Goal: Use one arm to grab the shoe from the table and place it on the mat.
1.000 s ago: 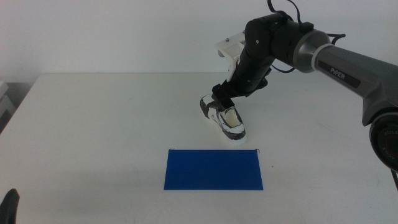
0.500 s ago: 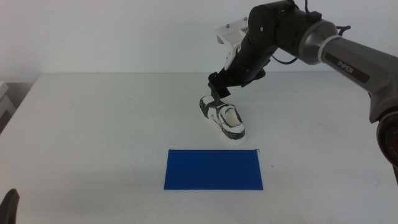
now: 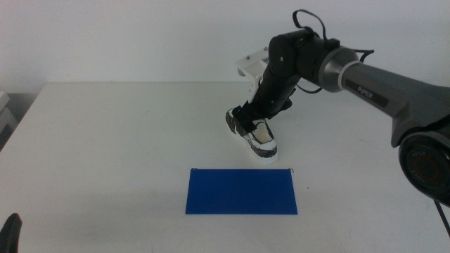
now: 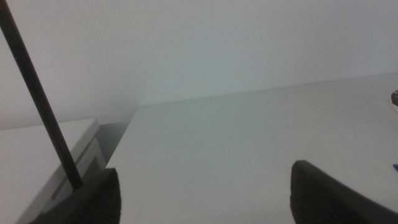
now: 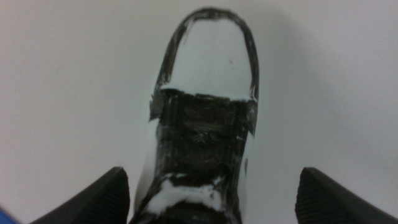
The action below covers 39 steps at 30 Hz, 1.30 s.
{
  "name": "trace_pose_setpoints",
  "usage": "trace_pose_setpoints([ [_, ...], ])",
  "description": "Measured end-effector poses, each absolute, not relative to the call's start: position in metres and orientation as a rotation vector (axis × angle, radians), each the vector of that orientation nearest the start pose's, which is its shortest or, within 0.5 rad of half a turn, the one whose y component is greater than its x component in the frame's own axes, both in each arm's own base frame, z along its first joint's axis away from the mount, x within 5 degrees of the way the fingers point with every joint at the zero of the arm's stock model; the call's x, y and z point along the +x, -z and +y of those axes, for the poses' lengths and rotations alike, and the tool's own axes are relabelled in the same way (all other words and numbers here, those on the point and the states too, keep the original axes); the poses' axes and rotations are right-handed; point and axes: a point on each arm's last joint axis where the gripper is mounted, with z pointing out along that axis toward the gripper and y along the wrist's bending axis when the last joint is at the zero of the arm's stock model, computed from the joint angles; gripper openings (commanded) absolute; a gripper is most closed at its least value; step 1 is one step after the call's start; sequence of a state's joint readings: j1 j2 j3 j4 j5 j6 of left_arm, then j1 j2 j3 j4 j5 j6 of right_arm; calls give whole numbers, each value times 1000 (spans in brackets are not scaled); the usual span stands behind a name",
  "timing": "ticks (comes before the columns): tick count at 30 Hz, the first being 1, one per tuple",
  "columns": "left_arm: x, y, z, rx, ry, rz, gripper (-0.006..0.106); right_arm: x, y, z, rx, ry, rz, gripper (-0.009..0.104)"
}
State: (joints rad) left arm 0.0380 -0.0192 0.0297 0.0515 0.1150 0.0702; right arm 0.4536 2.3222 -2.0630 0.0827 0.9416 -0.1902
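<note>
White shoe sits between released right pincer jaws; an off-centre closure could tip it at 12 o'clock from mat.

Plain white wall behind, pale cabinet-like unit beside the tabletop's edge

One word can be read here: "PiPER", in white letters along the grey forearm link of the right arm that reaches in over the surface's right side, and the print is small in the middle view. Nothing legible shows on the shoe; its black panels carry a pattern only, with no letters or numbers to make out in either view. The two wrist views offer no text, label or sign at all.
</note>
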Motion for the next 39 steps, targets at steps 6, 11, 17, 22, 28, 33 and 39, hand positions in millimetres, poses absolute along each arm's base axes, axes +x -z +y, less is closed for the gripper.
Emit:
trace_pose_setpoints([
  [6, 56, -194, 3, 63, -128, 1609, 94, 461, -184, 231, -811, -184, 2582, 67],
  [11, 56, -194, 3, 63, -128, 1609, 94, 462, -177, 232, -820, -180, 2591, 51],
  [17, 56, -194, 3, 63, -128, 1609, 94, 462, -177, 232, -849, -174, 2574, 13],
  [22, 56, -194, 3, 63, -128, 1609, 94, 458, -190, 230, -862, -173, 2579, -4],
  [28, 56, -194, 3, 63, -128, 1609, 94, 436, -251, 221, -833, -198, 2497, -4],
  [33, 56, -194, 3, 63, -128, 1609, 94, 403, -283, 204, -811, -202, 2446, -4],
  [39, 56, -194, 3, 63, -128, 1609, 94, 359, -301, 182, -766, -214, 2435, -4],
])
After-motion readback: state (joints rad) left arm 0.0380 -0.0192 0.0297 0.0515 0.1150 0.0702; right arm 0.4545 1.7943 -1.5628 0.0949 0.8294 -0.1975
